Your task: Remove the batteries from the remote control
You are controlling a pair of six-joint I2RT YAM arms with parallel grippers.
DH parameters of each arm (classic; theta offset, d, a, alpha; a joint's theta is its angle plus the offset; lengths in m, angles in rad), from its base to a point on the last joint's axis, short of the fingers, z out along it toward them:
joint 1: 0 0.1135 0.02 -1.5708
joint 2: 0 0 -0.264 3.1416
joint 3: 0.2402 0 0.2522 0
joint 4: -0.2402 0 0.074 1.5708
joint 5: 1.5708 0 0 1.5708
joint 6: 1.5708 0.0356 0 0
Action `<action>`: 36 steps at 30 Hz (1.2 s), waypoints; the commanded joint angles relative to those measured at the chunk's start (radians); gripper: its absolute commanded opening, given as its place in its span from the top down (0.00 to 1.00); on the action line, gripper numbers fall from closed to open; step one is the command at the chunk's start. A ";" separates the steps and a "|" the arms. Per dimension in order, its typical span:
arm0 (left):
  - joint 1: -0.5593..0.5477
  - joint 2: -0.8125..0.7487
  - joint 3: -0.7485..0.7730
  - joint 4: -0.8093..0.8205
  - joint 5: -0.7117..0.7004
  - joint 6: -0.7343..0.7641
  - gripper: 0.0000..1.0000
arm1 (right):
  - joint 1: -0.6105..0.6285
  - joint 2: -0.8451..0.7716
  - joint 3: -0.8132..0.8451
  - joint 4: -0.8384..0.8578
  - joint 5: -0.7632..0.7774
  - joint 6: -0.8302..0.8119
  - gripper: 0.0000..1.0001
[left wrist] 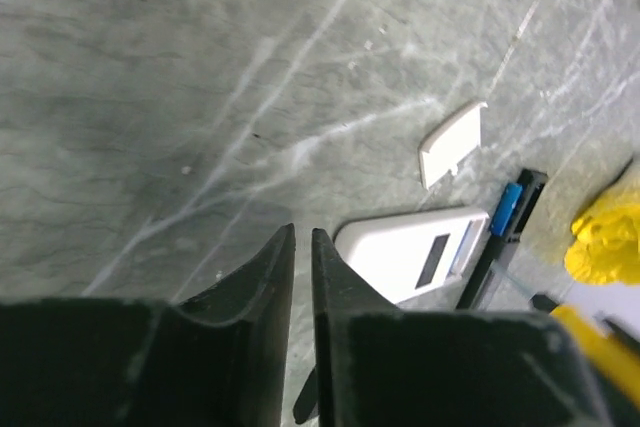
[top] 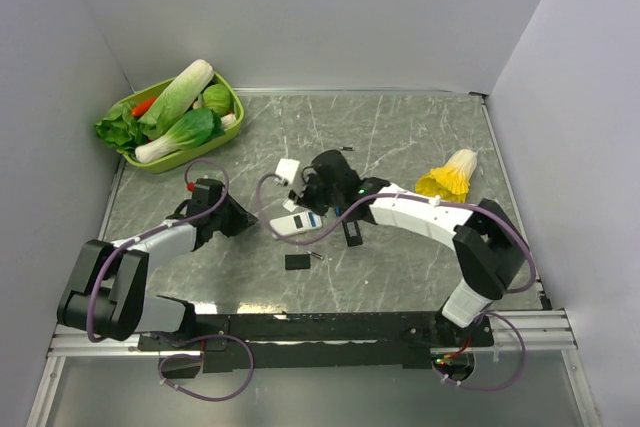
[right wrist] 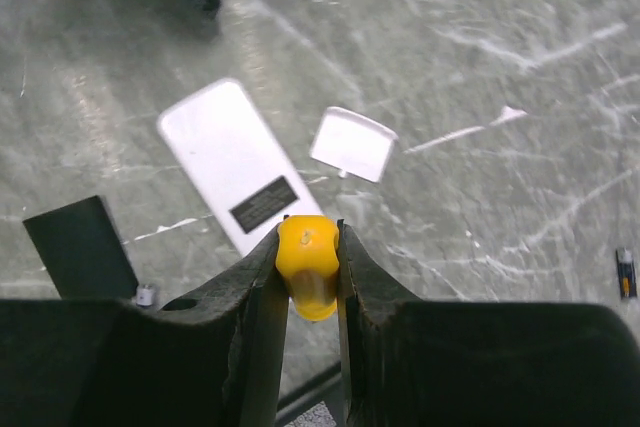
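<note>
My right gripper (right wrist: 310, 230) is shut on a yellow battery (right wrist: 307, 269) and holds it above the table, over the near end of a white remote (right wrist: 228, 159) that lies face down. In the top view this gripper (top: 305, 195) is at mid table, over the white remote (top: 298, 224). A blue battery (left wrist: 508, 207) sits in a slim black holder beside the white remote (left wrist: 410, 252). A small loose battery (right wrist: 625, 274) lies at the back middle of the table. My left gripper (left wrist: 303, 233) is shut and empty, low over the table left of the remote (top: 243, 219).
A white cover plate (right wrist: 352, 143) lies beyond the remote, and a black cover plate (right wrist: 80, 247) lies on its near side with a small silver-ended cell (right wrist: 145, 295) beside it. A green basket (top: 222, 133) of vegetables stands at the back left. A yellow toy vegetable (top: 450, 179) lies at the right.
</note>
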 commanded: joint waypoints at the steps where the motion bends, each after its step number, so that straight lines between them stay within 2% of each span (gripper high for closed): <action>1: -0.021 -0.028 -0.004 0.059 0.042 0.009 0.75 | -0.088 -0.100 -0.055 0.186 -0.099 0.156 1.00; 4: -0.051 -0.025 0.006 0.051 0.019 0.012 0.67 | -0.110 -0.114 -0.074 0.216 -0.067 0.246 1.00; 10: -0.077 0.016 0.029 0.042 0.012 0.017 0.66 | -0.122 -0.125 -0.144 0.354 -0.167 0.275 1.00; 13: -0.082 0.036 0.032 0.043 0.011 0.022 0.66 | -0.143 -0.108 -0.123 0.336 -0.150 0.327 1.00; 15: -0.084 0.053 0.035 0.040 0.006 0.023 0.67 | -0.154 -0.100 -0.118 0.329 -0.115 0.388 1.00; 17: -0.084 0.065 0.043 0.036 0.009 0.026 0.67 | -0.157 -0.097 -0.109 0.313 -0.006 0.439 1.00; 19: -0.085 0.070 0.048 0.031 0.011 0.025 0.68 | -0.165 -0.089 -0.095 0.274 0.104 0.531 1.00; 22: -0.091 0.035 0.039 0.032 0.002 0.023 0.67 | -0.194 -0.086 -0.065 0.190 0.190 0.682 1.00; 25: -0.097 -0.063 0.003 0.118 0.025 0.023 0.66 | -0.229 -0.101 -0.057 0.141 0.160 0.815 1.00; 30: -0.152 -0.203 -0.049 0.373 0.175 0.075 0.53 | -0.278 -0.193 -0.142 0.222 0.027 1.040 1.00; 34: -0.232 -0.188 0.017 0.347 0.123 0.127 0.51 | -0.283 -0.220 -0.156 0.257 0.057 1.117 1.00; 36: -0.232 -0.162 0.019 0.310 0.091 0.103 0.51 | -0.292 -0.230 -0.239 0.396 0.036 1.123 1.00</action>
